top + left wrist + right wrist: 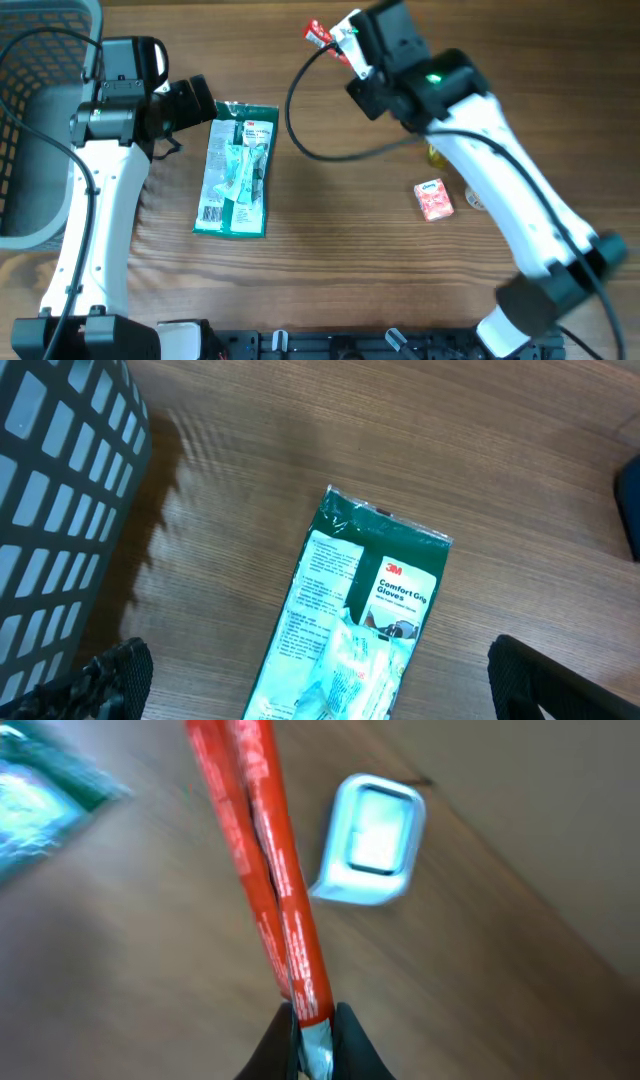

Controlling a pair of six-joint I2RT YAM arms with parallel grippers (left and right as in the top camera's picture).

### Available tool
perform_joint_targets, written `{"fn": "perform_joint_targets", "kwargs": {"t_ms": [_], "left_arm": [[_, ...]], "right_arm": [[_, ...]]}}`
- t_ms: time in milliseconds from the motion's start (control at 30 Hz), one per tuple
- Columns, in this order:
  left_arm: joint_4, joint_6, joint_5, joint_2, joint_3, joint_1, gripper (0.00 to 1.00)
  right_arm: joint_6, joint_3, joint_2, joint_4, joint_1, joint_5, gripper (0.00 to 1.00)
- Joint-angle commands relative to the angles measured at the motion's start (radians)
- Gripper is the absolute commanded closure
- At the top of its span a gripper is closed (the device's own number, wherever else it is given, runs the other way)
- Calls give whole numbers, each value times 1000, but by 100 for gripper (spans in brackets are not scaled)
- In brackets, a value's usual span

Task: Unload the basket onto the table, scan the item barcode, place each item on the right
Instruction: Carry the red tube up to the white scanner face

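Note:
My right gripper (347,40) is shut on the end of a slim red packet (318,34), holding it above the table at the back. In the right wrist view the red packet (262,870) runs up and away from the pinched fingertips (345,1030), and beyond it a white rounded box with a pale window (370,840) lies on the wood. A green-and-white glove pack (237,168) lies flat left of centre. My left gripper (205,103) hovers open over that pack's top end (370,590), touching nothing.
A grey mesh basket (40,120) stands at the far left, close beside the left arm; its wall (60,510) fills the left of the left wrist view. A pink tissue pack (434,199) and a small yellow item (437,153) lie under the right arm.

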Motion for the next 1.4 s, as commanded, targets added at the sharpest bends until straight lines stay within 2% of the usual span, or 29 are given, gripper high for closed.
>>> {"fn": "perform_joint_targets", "kwargs": {"t_ms": [0, 400, 567, 700, 900, 1367], "left_arm": [[2, -9, 4, -7, 14, 4, 0], [2, -9, 4, -7, 14, 4, 0], [2, -9, 4, -7, 14, 4, 0], [2, -9, 4, -7, 14, 4, 0], [2, -9, 4, -7, 14, 4, 0], [2, -9, 4, -7, 14, 4, 0]], "right_arm": [[-133, 9, 122, 100, 2, 355, 96], [-503, 9, 451, 472, -5, 820, 96], [-681, 8, 514, 689, -23, 961, 96], [-766, 8, 525, 784, -37, 1003, 96], [-769, -10, 525, 752, -37, 1009, 96], [-680, -24, 525, 498, 7, 840, 96]]}}
